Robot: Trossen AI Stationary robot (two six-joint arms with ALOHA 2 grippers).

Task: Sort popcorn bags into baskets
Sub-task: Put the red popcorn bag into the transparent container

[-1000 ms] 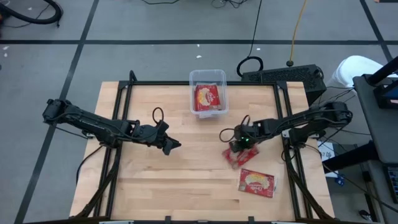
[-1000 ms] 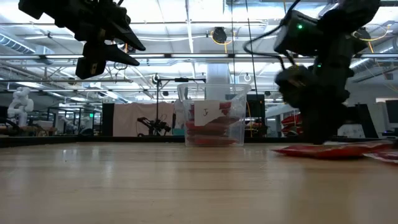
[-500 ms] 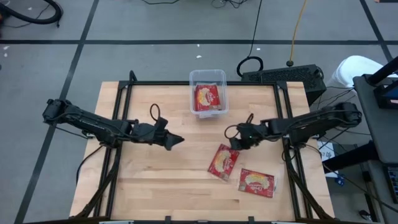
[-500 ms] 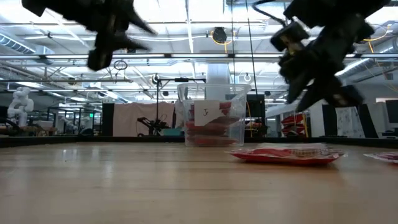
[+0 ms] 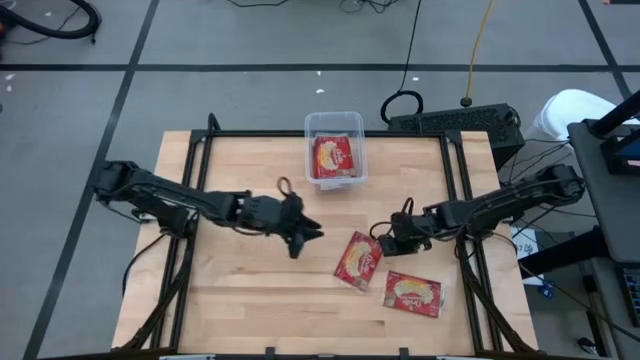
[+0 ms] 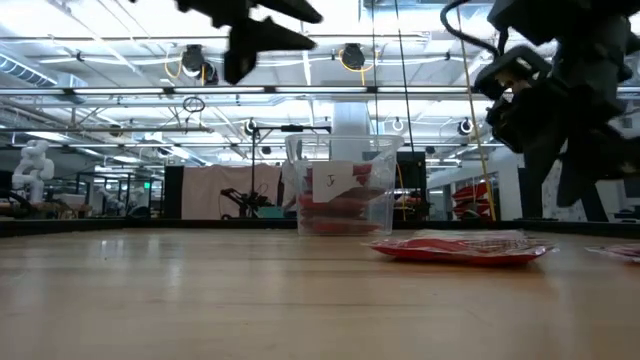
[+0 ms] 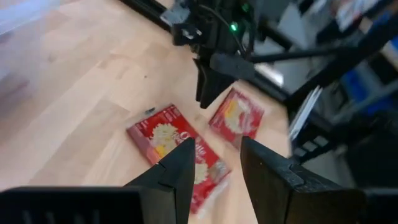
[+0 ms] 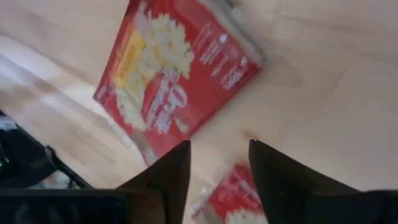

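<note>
Right claw (image 5: 386, 243), fingers spread and empty, has dropped a packet (image 5: 358, 260) on the desk (image 5: 240, 290); left claw (image 5: 312, 234), also spread, is arriving for it.

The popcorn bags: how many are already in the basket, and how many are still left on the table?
Done: the clear basket holds at least one popcorn bag; the low view suggests a small stack, count unclear. In hand: nothing. The left tool and right tool both hang open and empty over the table, either side of the nearer loose bag. Left: that bag and a second bag lying flat on the table.
</note>
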